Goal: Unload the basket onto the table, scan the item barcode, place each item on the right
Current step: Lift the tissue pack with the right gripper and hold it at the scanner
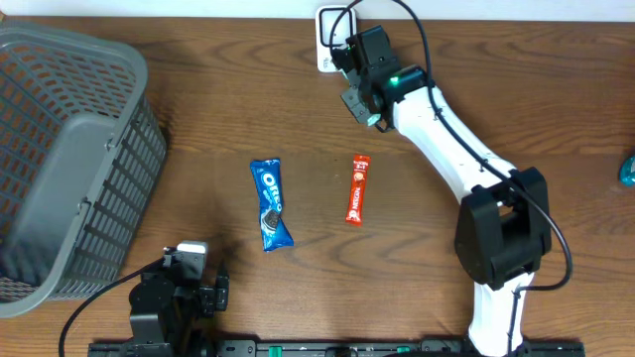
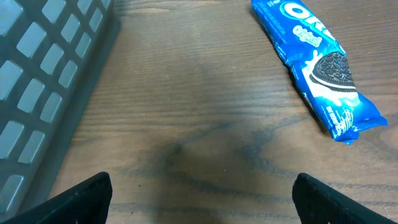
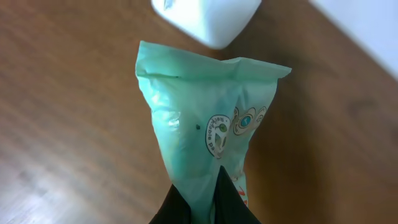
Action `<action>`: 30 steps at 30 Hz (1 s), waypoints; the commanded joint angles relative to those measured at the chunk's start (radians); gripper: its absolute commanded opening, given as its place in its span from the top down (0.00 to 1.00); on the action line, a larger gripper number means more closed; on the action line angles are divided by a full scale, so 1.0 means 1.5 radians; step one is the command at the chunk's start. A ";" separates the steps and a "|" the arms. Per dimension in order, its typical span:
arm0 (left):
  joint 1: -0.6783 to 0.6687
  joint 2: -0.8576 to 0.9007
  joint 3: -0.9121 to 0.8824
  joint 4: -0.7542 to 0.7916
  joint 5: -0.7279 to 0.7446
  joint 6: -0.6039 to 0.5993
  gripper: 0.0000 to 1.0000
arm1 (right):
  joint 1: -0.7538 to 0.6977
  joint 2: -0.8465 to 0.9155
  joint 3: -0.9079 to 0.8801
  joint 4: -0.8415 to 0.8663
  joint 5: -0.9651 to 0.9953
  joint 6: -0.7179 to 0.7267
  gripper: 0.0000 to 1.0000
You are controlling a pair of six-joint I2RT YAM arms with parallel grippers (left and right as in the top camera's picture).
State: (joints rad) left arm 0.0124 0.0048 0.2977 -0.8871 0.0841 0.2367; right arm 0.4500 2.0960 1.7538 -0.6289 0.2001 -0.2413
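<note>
My right gripper (image 3: 208, 190) is shut on a pale green snack packet (image 3: 211, 118), which points away from the camera toward the white scanner (image 3: 208, 18) just beyond its far edge. In the overhead view this gripper (image 1: 355, 96) hovers at the back of the table, right beside the scanner (image 1: 329, 42). A blue Oreo packet (image 1: 270, 203) and a red snack bar (image 1: 357, 188) lie mid-table. My left gripper (image 2: 202, 208) is open over bare wood near the front edge, with the Oreo packet (image 2: 317, 62) ahead to its right.
A grey plastic basket (image 1: 69, 159) fills the left side, its wall (image 2: 43, 81) close to my left gripper. A teal object (image 1: 628, 171) peeks in at the right edge. Black cables run along my arms.
</note>
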 commanded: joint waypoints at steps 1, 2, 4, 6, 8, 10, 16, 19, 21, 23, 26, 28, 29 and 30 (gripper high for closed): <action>0.003 0.000 -0.002 -0.002 0.006 0.006 0.07 | 0.011 0.027 0.012 0.049 0.073 -0.069 0.99; 0.003 0.000 -0.002 -0.002 0.006 0.006 0.07 | 0.012 0.034 0.012 0.069 0.088 -0.084 0.99; 0.003 0.000 -0.002 -0.002 0.006 0.006 0.07 | 0.015 0.050 0.013 0.121 0.139 -0.129 0.99; 0.003 0.000 -0.002 -0.002 0.006 0.006 0.07 | 0.018 0.069 0.015 0.168 0.183 -0.181 0.99; 0.003 0.000 -0.002 -0.002 0.006 0.007 0.07 | 0.021 0.110 0.032 0.239 0.251 -0.271 0.99; 0.003 0.000 -0.002 -0.002 0.006 0.006 0.07 | 0.022 0.149 0.062 0.283 0.291 -0.337 0.99; 0.003 0.000 -0.002 -0.002 0.006 0.006 0.07 | 0.028 0.267 0.209 0.322 0.345 -0.461 0.99; 0.003 0.000 -0.002 -0.002 0.006 0.006 0.07 | 0.028 0.317 0.271 0.349 0.352 -0.498 0.99; 0.003 0.000 -0.002 -0.002 0.006 0.006 0.07 | 0.028 0.329 0.277 0.376 0.357 -0.527 0.99; 0.003 0.000 -0.002 -0.002 0.006 0.006 0.07 | 0.028 0.336 0.277 0.393 0.356 -0.542 0.99; 0.003 0.000 -0.002 -0.002 0.006 0.006 0.07 | 0.027 0.340 0.277 0.413 0.348 -0.554 0.99; 0.003 0.000 -0.002 -0.002 0.006 0.006 0.07 | 0.025 0.341 0.277 0.414 0.335 -0.559 0.99; 0.003 0.000 -0.002 -0.002 0.006 0.006 0.07 | 0.024 0.341 0.277 0.417 0.330 -0.559 0.99; 0.003 0.000 -0.002 -0.002 0.006 0.006 0.07 | 0.024 0.341 0.277 0.420 0.327 -0.558 0.99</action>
State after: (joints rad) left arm 0.0124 0.0048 0.2977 -0.8871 0.0845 0.2371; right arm 0.4808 2.5954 2.1403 -0.0105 0.6945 -1.0428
